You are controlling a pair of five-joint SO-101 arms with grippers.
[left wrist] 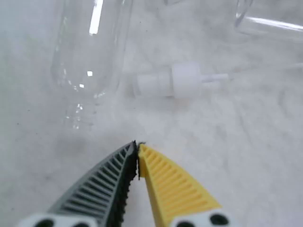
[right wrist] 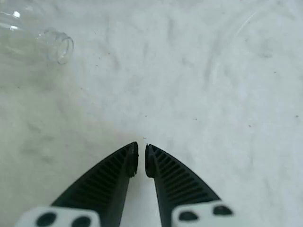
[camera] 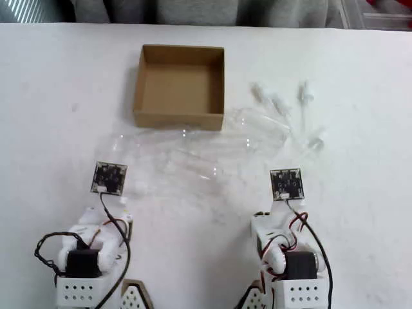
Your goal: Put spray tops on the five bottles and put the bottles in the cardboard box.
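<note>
Down on the white table [camera: 58,96] nothing looks assembled yet, far as I can judge. The cardboard box [camera: 179,120] sits empty at the far side, the clear bottles [camera: 174,158] lie on their sides between it and the arms, and a loose bunch of spray tops [camera: 267,100] is over on the right arm's side. The left gripper [left wrist: 138,147] hangs just above the table with its grey and yellow fingers pressed together, holding nothing. Just ahead of it one spray top [left wrist: 173,81] lies flat, close beside a bottle [left wrist: 90,52] but not touching it. The right gripper [right wrist: 141,153] is empty too, black fingers almost closed with a sliver between them, and an open bottle neck [right wrist: 59,46] lies ahead of it, off to one side. So step one looks like a pickup. My take: open the left jaws wide first, come down over the fat collar of that top rather than the skinny tube, and have the right arm pin the bottle near its neck, since these are round and slick and will probably roll.
</note>
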